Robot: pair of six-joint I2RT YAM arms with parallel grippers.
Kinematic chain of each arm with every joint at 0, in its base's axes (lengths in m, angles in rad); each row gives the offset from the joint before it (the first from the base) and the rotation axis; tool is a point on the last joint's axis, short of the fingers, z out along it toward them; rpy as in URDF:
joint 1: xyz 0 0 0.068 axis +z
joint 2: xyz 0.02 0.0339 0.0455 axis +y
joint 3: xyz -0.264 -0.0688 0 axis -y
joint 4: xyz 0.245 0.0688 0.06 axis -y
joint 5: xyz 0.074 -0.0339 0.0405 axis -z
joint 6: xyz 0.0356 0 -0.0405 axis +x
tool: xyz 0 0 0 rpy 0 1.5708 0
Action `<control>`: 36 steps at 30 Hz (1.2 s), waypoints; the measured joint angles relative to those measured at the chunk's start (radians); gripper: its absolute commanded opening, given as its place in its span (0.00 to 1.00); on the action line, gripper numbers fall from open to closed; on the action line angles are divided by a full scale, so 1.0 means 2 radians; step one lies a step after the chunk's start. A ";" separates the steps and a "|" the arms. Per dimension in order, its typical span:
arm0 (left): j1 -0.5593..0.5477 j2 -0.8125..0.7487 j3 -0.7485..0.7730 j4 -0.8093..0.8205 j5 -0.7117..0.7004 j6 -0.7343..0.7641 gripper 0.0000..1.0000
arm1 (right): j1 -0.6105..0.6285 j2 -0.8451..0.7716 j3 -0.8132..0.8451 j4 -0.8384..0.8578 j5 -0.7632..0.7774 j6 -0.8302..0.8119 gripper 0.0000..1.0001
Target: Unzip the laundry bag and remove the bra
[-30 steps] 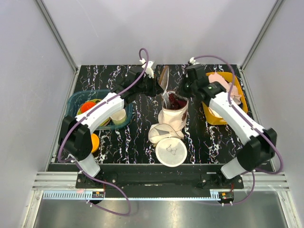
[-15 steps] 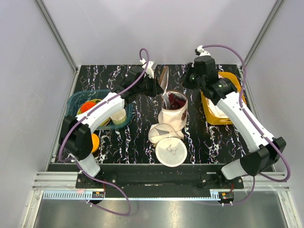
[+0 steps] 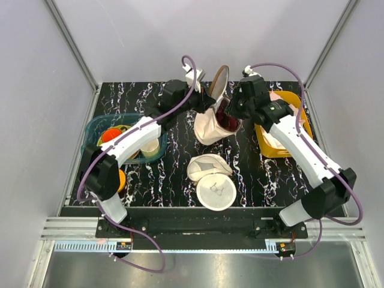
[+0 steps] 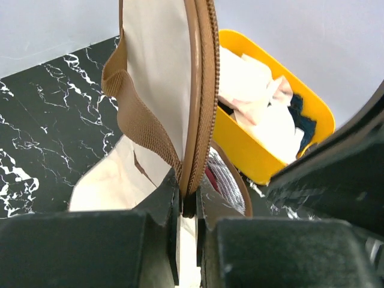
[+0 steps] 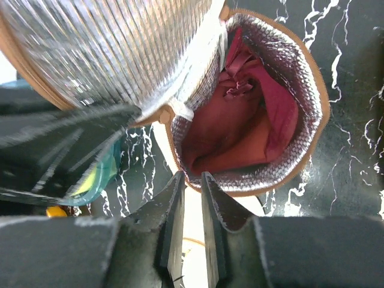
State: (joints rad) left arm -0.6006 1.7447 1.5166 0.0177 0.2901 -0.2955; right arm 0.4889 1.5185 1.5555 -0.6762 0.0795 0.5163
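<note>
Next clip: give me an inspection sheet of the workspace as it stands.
Surface: black marbled table.
Job's things: laundry bag unzipped, flap raised; dark red garment inside.
Clutter: yellow tub of pale fabrics, teal bin of small items, two white mesh bags.
Hands: left hand shut on the flap's zipper rim; right hand slightly open at the bag's mouth.
Cables: purple cables looped clear of the bag.
Surroundings: grey walls; nothing else seen.

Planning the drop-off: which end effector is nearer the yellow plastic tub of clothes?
Right. The right end effector sits at the cream mesh laundry bag's open mouth, on the yellow tub's side; the left end effector pinches the bag's lid, farther away.
</note>
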 measured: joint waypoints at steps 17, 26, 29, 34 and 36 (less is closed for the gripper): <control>-0.029 -0.068 -0.240 0.236 0.034 0.060 0.00 | -0.016 0.013 -0.083 0.022 0.003 0.021 0.32; -0.030 -0.080 -0.240 0.239 0.034 0.060 0.00 | -0.016 0.063 -0.067 0.035 -0.001 0.012 0.55; -0.030 -0.086 -0.239 0.238 0.034 0.060 0.00 | -0.016 0.078 -0.050 0.038 0.006 -0.002 0.59; -0.030 -0.094 -0.236 0.235 0.033 0.060 0.00 | -0.016 0.108 -0.027 0.043 0.022 -0.021 0.60; -0.030 -0.094 -0.234 0.234 0.033 0.060 0.00 | -0.017 0.123 -0.025 0.047 0.028 -0.027 0.60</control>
State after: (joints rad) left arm -0.6609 1.5562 1.0477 0.4866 0.3557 -0.1753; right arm 0.4557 1.7649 1.5059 -0.5823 0.1360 0.4633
